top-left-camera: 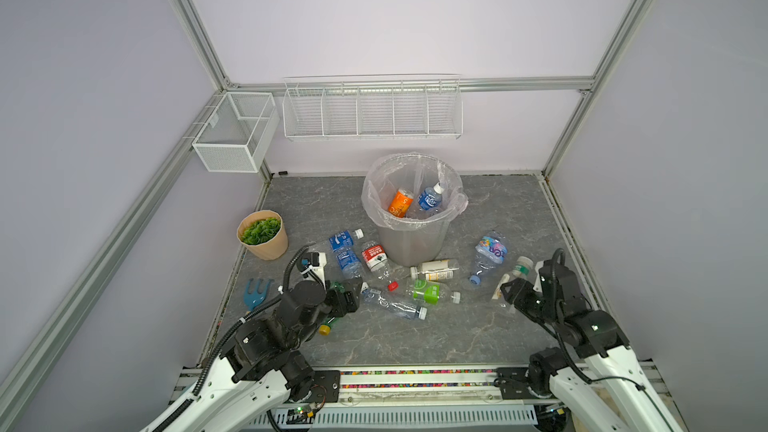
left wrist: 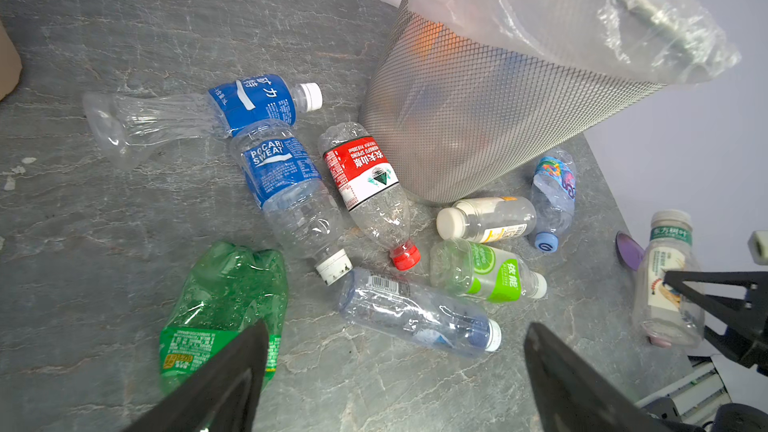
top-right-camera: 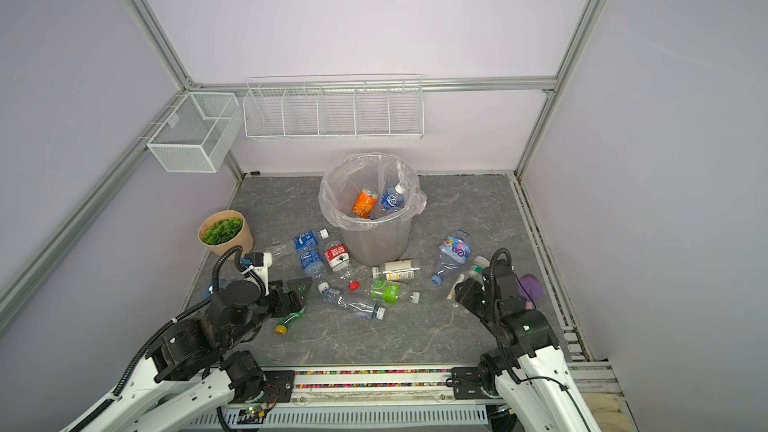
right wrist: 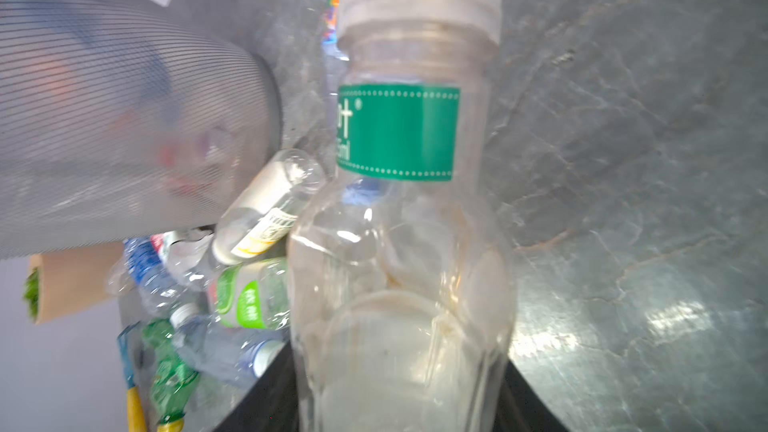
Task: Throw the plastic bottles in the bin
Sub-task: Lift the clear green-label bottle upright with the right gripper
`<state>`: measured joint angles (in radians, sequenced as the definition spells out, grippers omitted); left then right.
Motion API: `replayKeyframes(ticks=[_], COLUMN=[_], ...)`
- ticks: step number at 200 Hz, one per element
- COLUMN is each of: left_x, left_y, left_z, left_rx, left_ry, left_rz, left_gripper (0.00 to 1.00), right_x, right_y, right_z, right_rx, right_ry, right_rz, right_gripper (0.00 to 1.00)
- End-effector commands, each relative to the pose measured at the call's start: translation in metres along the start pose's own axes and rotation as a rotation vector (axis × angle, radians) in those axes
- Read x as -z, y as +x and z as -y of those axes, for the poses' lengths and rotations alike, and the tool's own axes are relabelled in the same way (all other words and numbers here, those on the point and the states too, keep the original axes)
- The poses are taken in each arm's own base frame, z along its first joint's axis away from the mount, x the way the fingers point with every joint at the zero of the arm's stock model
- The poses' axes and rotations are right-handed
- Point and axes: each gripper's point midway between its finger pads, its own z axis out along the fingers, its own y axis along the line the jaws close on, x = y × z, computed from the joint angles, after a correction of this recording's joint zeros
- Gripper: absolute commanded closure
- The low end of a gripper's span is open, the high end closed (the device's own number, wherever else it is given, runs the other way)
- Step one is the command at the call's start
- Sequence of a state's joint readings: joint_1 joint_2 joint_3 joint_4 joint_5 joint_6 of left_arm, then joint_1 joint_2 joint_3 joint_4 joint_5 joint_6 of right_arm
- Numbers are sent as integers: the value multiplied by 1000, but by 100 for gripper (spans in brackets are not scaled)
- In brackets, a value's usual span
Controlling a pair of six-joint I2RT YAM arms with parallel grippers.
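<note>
Left gripper low, jaws spread wide. Right gripper low, jaws clamped on bottle. Both arms stretched forward.

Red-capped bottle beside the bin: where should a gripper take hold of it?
Probably the neck behind its red cap, from straight above: the red-capped bottle lies flat, body crowded between the Pocari Sweat bottle and the bin, with bare tabletop beside the neck.

I have the bin standing far and central on the table, with an orange can and a bottle in it. Baskets hang on the wall behind. More bottles lie heaped near and left of the bin. The pot stands further left, with the rake nearer than it. To the bin's right lie two more, and the rightmost bottle sits in my right gripper.
</note>
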<state>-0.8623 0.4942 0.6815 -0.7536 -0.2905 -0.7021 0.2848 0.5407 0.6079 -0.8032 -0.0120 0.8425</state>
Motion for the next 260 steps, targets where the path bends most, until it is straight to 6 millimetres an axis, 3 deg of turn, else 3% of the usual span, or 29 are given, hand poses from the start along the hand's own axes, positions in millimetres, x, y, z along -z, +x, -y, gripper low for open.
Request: replayKeyframes(ticks=[1, 77, 161, 165, 209, 260], left_x=[3, -3, -9, -10, -16, -25], left_y=[-7, -6, -3, -3, 1, 11], left_z=[4, 8, 11, 11, 11, 6], left_rx=[6, 20, 40, 41, 31, 27], left_ry=[10, 24, 38, 38, 27, 11], left_rz=[22, 13, 9, 9, -10, -28], left_gripper=[5, 5, 5, 5, 5, 4], right_x=[21, 55, 83, 93, 112, 123], right_y=[-13, -18, -27, -31, -41, -53], right_z=[-42, -89, -123, -130, -150, -173], right_rx=[117, 247, 338, 348, 399, 444], right_ry=[-177, -370, -463, -482, -515, -546], right_rz=[35, 46, 76, 98, 140, 171], right_gripper=[94, 93, 93, 93, 93, 93])
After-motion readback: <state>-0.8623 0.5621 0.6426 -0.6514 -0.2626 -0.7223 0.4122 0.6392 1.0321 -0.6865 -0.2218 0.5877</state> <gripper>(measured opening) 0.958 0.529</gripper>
